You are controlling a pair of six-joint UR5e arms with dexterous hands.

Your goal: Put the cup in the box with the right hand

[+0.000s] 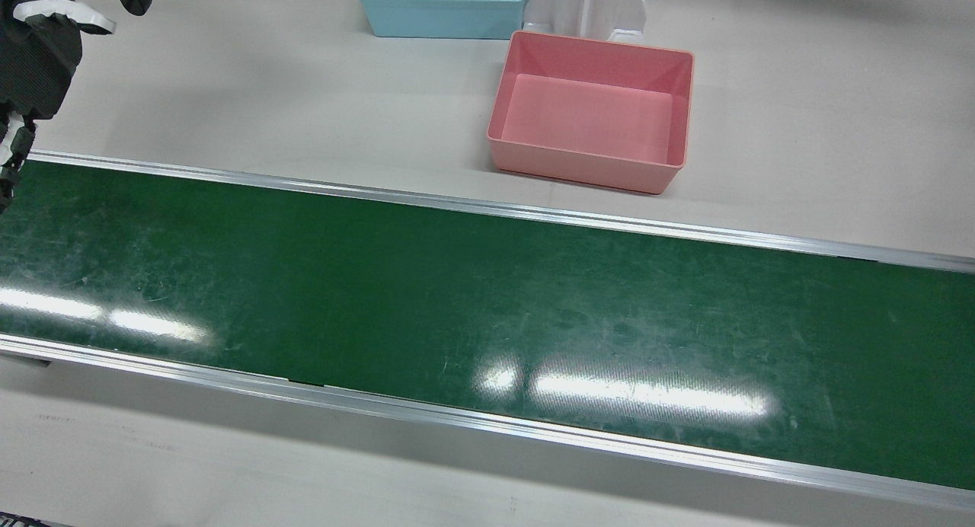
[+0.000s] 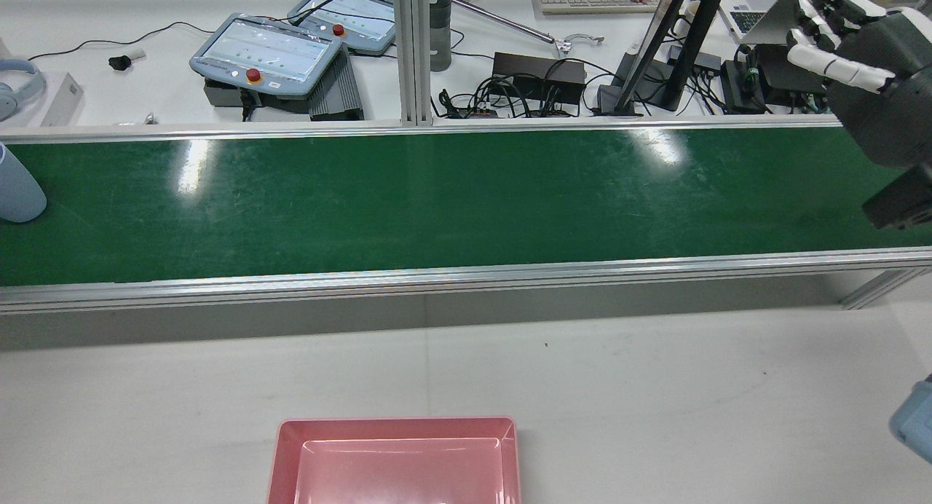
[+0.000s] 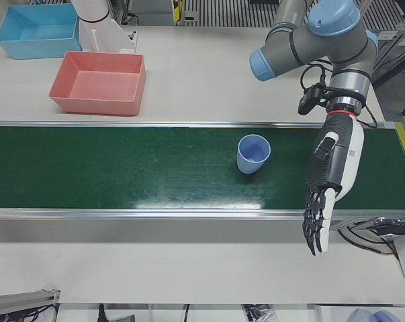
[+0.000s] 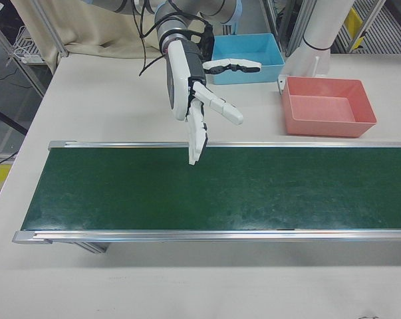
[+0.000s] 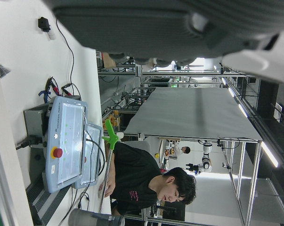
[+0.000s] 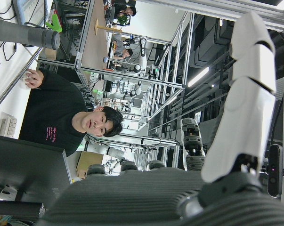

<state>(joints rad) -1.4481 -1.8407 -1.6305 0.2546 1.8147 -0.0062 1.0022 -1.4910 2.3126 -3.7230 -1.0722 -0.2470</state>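
Observation:
A light blue cup [image 3: 254,153] stands upright on the green belt [image 3: 121,174]. In the rear view it shows at the far left edge [image 2: 16,187]. The empty pink box [image 3: 95,106] sits on the table behind the belt, and also shows in the front view [image 1: 586,165] and the right-front view [image 4: 330,126]. My right hand [image 4: 201,100] is open with fingers spread, held above the belt's back edge at the other end, far from the cup. It also shows in the rear view [image 2: 866,60]. My left hand [image 3: 326,184] is open, fingers nearly level, beside the cup and apart from it.
A blue box [image 1: 442,13] stands behind the pink box next to a white arm pedestal [image 1: 586,9]. Aluminium rails [image 1: 487,207] edge the belt. Past the belt's far side are teach pendants [image 2: 266,52], cables and a monitor stand [image 2: 655,60].

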